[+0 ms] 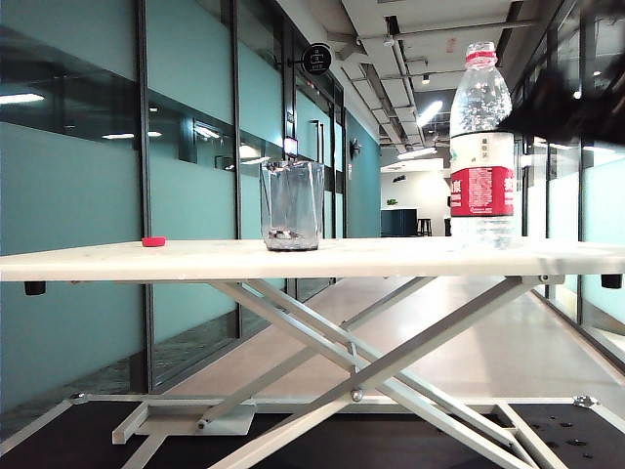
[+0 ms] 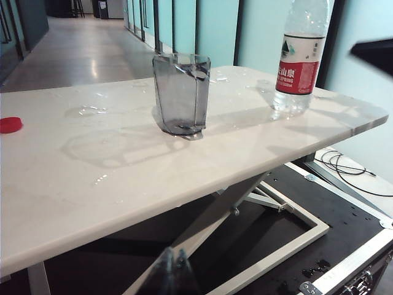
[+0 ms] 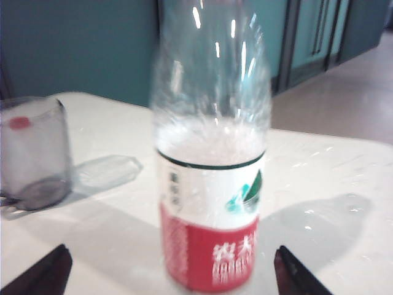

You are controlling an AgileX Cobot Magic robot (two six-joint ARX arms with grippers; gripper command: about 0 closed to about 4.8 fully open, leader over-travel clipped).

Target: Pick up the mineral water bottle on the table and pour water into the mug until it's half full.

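Exterior view, left to right: red cap [image 1: 153,240] lying alone near the left end of the table [image 1: 117,262], well apart from the rest, so bottle likely already uncapped. Then mug [image 1: 291,205] standing upright around mid-table, looking empty apart from its dark base, nothing poured yet by the look of it. Then bottle [image 1: 480,147] standing upright toward the right end, red-and-white label facing the camera, water [image 1: 480,233] visible low in it, open neck on top. Dark blurred shape of the right arm coming in at the right edge, level with the bottle's shoulder.

Left wrist view: left gripper [image 2: 174,273] hanging below and in front of the table edge, only dark finger tips showing close together; shut, holding nothing. Parked clear of everything, probably leaving the pour to the other arm.

Right wrist view: right gripper [image 3: 175,273] facing the bottle's label, jaws spread wide, one finger showing on each side of the bottle, gaps on both sides, not touching. Lined up this way for a side grab around the label. Mug sitting off to one side, apart.
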